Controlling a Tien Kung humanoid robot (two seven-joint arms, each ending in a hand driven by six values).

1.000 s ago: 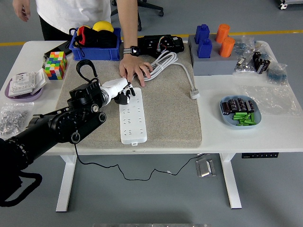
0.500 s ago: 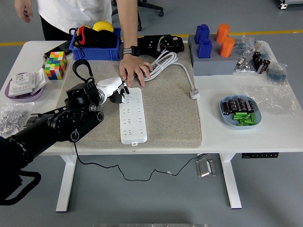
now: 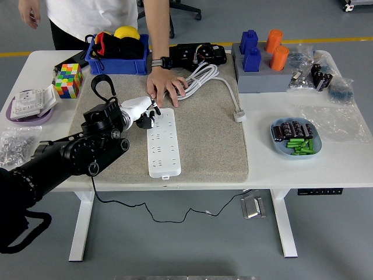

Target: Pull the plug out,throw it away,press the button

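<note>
Power strip (image 3: pixel 161 143), white and socket-up on the grey mat (image 3: pixel 210 140), lay just right of our left hand (image 3: pixel 141 111), which had drawn back a little toward its top left corner within the past second, its white fingers curled loosely and gripping nothing. We judged the button press close. Beyond the hand, a person's hand (image 3: pixel 165 86) pinned the coiled white cable (image 3: pixel 201 79), crowding that end. The loose plug (image 3: pixel 239 116) lay well to the right.
</note>
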